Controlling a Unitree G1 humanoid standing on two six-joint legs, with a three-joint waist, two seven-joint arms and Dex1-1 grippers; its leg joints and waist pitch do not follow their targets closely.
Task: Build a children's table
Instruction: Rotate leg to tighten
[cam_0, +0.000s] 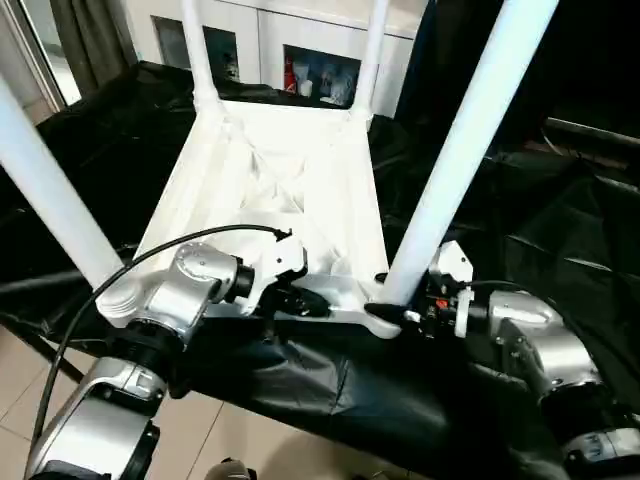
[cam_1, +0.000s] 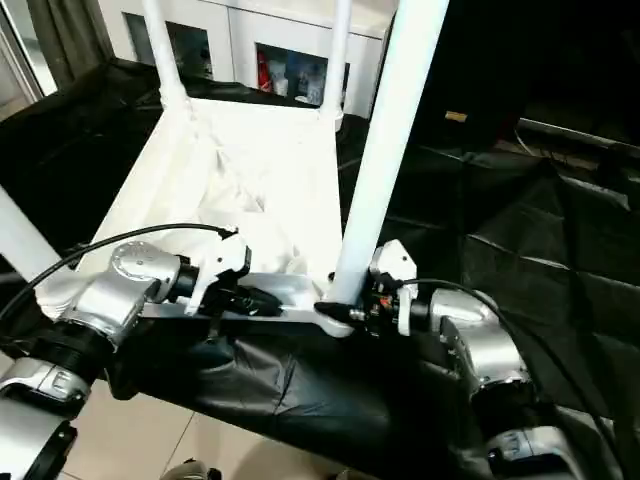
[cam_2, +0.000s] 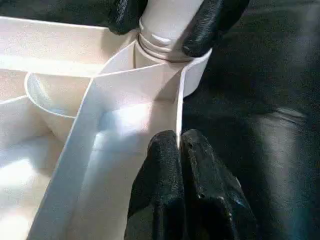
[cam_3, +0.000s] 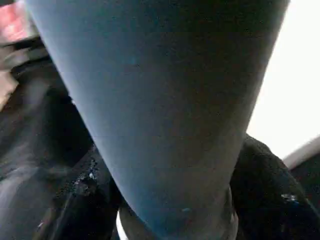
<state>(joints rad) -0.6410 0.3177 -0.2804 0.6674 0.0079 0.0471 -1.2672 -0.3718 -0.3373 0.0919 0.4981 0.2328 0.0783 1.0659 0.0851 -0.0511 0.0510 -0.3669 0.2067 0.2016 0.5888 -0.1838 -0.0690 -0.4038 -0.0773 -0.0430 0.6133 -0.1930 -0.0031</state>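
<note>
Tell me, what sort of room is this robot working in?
Probably an indoor room set up as a test space: a workbench draped in black sheeting, a white glass-door cabinet behind, a tiled floor and a dark curtain.

One table top (cam_0: 290, 190) lay upside down, carrying four legs: one at my near left (cam_0: 50, 195), one at my near right (cam_0: 470, 140), and two far ones (cam_0: 195, 50) (cam_0: 372, 55). I had two pairs of fingers, left (cam_0: 300, 300) and right (cam_0: 392, 315). One cabinet (cam_0: 300, 45) stood behind.
</note>
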